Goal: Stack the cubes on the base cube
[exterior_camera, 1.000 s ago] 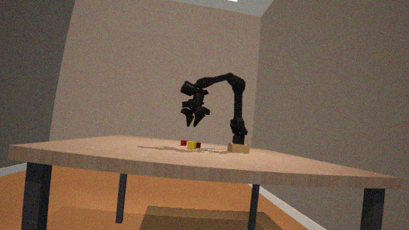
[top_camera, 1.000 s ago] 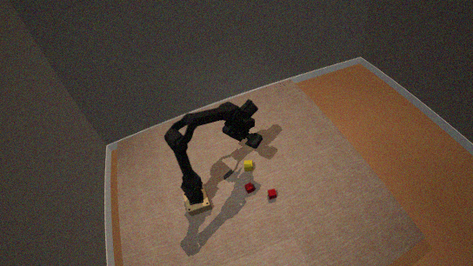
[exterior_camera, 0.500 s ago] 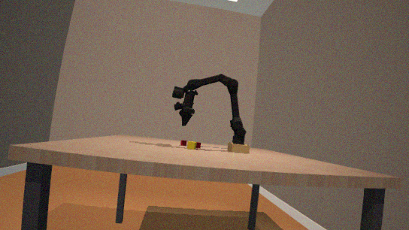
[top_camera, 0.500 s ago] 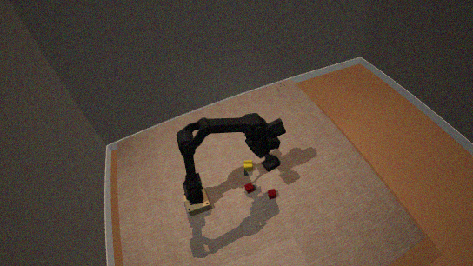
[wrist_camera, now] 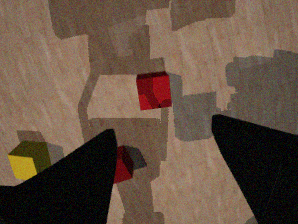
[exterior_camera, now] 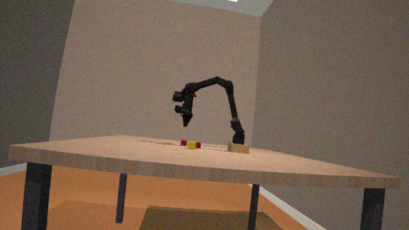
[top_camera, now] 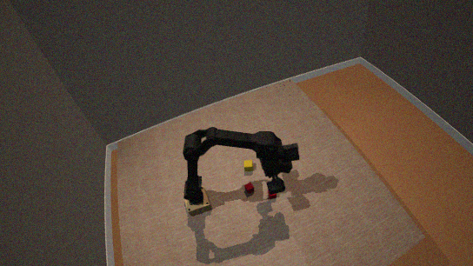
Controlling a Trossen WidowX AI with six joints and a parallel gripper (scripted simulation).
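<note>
A yellow cube [top_camera: 248,164] [exterior_camera: 192,145] [wrist_camera: 25,161] and two red cubes rest apart on the wooden table [top_camera: 348,209] [exterior_camera: 113,154]. One red cube [top_camera: 249,187] [exterior_camera: 198,145] [wrist_camera: 124,163] is partly hidden behind my left finger in the wrist view. The other red cube [top_camera: 272,196] [exterior_camera: 183,143] [wrist_camera: 153,91] lies just beyond the gap between my fingers. My gripper [top_camera: 275,187] [exterior_camera: 186,122] [wrist_camera: 164,129] is open and empty. It points down and hangs well above the table, over the second red cube.
The arm's tan mount block [top_camera: 196,206] [exterior_camera: 237,147] stands on the table near the cubes. The arm casts broad shadows over the table. The table edges are far from the cubes.
</note>
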